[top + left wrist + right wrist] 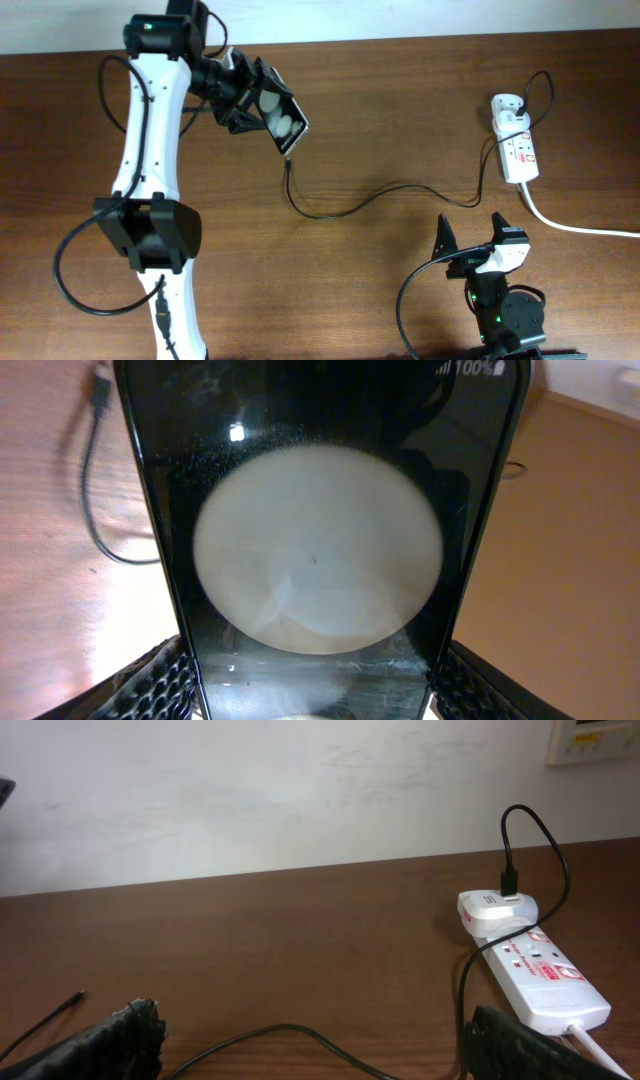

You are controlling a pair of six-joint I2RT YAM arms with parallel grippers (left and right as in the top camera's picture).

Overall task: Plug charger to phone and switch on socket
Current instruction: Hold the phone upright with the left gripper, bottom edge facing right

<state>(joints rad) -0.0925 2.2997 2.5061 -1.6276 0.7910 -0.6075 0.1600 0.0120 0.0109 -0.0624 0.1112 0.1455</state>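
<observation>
A dark brown wooden bench fills the overhead view, and the right wrist view shows a pale wall behind it.

The white left arm runs up the left side of the frame. At the upper left, its left fingers are clamped on the two long edges of the phone. The phone is lifted off the bench and tilted. Its lit screen shows a large white round blob and "100%" in one corner.

The right arm sits at the lower right. Its right fingers are spread wide, hold nothing, and are well apart from everything else.

At the upper right lies the socket, a short white strip with red marks. Its thick white cord trails off the right edge. I cannot tell how its switch is set.

A white adapter block sits at the strip's far end. From it the charger, a thin black cable, loops across the middle of the bench toward the phone.

Its plug tip lies on the bench just below the phone's lower corner. In the left wrist view the tip is apart from the phone.
</observation>
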